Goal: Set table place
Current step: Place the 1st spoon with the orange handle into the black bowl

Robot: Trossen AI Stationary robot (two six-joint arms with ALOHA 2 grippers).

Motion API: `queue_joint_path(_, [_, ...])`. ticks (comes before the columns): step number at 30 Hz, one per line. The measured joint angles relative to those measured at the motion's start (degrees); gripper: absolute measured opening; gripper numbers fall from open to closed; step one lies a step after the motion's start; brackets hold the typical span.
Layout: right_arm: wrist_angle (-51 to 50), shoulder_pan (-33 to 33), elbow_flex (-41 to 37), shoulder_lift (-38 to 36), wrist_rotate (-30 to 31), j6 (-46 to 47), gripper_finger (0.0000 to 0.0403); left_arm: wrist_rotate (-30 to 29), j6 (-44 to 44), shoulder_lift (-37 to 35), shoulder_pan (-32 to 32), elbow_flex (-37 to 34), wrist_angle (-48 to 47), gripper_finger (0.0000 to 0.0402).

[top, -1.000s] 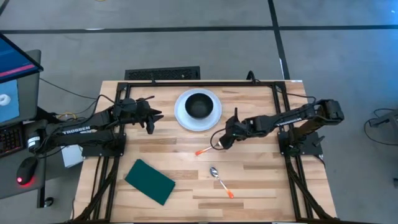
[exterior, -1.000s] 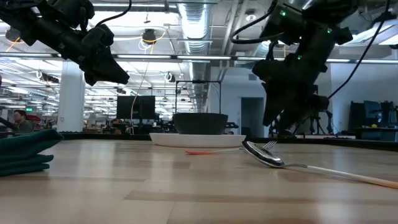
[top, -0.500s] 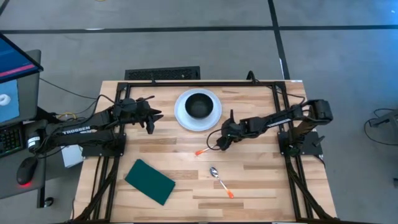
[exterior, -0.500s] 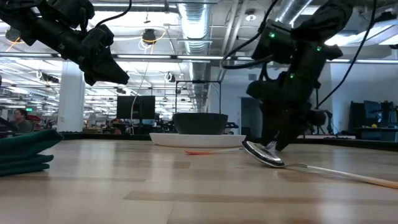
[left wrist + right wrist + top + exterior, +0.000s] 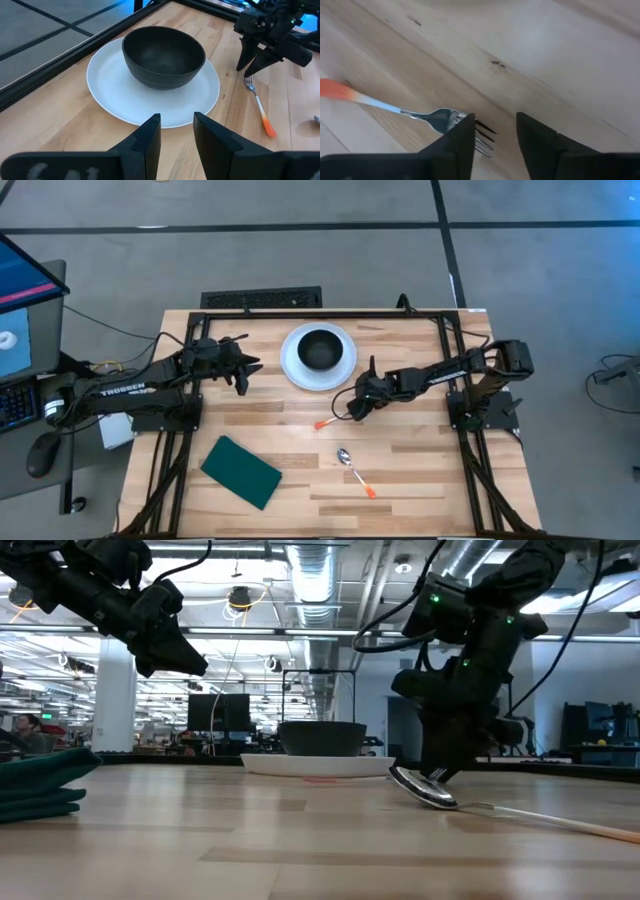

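plates: one, round and white (image 5: 295,367), far middle of the table (image 5: 420,470)
bowls: one, black (image 5: 320,347), sitting on the plate
forks: one, orange-handled (image 5: 330,420), near the table's middle
spoons: one, orange-handled (image 5: 355,471), nearer than the fork
green pads: one (image 5: 241,471), near left
robot arms: two, one on the left, one on the right

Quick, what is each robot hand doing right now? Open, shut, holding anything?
Left hand: open, empty, hovering beside the white plate.
Right hand: open, down at the table over the tines of the fork, not yet gripping it.
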Motion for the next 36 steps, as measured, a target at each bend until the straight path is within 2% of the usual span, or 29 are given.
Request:
queue_joint_path(5, [0.13,0.76,-0.02,0.03,-1.23,1.77,0.0123,0.02,0.00,0.00,0.00,-0.02,-0.29,0.0106])
queue_joint_path(9, [0.08,1.67,-0.02,0.03,-1.71,2.99,0.0110,0.00,0.02,0.00,0.00,0.00,-0.32,0.0106])
queue_joint_path(26, [-0.51,2.98,0.00,0.00,-1.83,2.98,0.0107,-1.00,0.04,0.00,0.00,-0.02,-0.32,0.0106])
queue_joint_path(36, [-0.70,1.45,0.00,-0.02,-1.31,-1.96,0.0107,-3.19,0.04,0.00,0.00,-0.02,-0.30,0.0106])
